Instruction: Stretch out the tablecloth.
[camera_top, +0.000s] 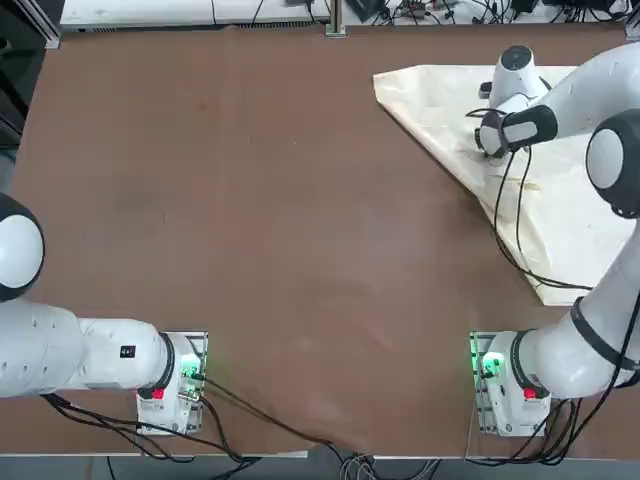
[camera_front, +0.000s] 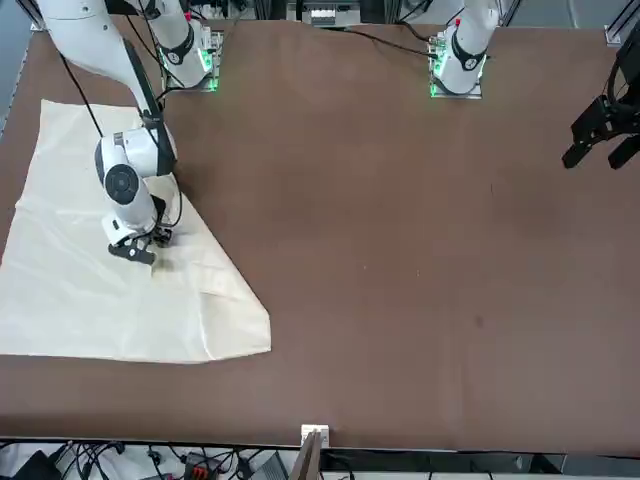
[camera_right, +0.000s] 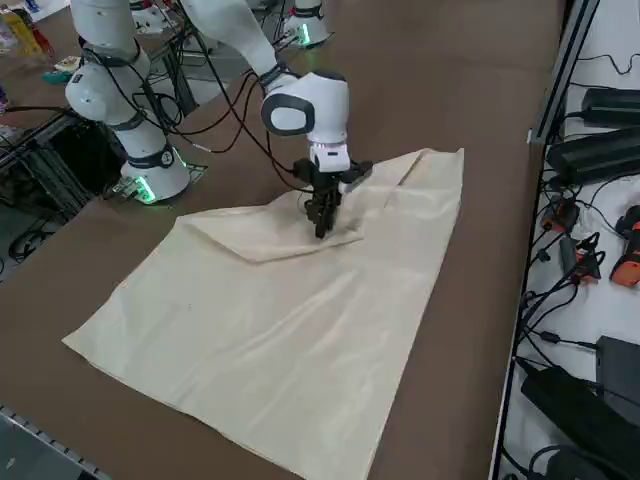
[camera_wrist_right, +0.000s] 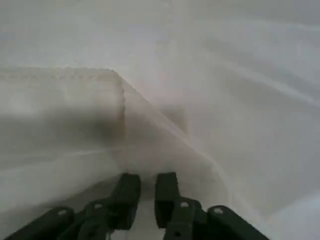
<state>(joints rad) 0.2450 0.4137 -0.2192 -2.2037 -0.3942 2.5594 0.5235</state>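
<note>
Cream cotton-like cloth (camera_right: 300, 340) lies on the brown worktop (camera_top: 250, 200) toward the robot's right side, part of it folded over itself, a hemmed corner (camera_wrist_right: 112, 82) showing. It looks light, limp and easily creased, so a pinch at the loose folded edge should serve, with care not to catch the layer beneath. The right arm's fingers (camera_wrist_right: 148, 200) stand a little apart, just at that fold. No containers figure here.
</note>
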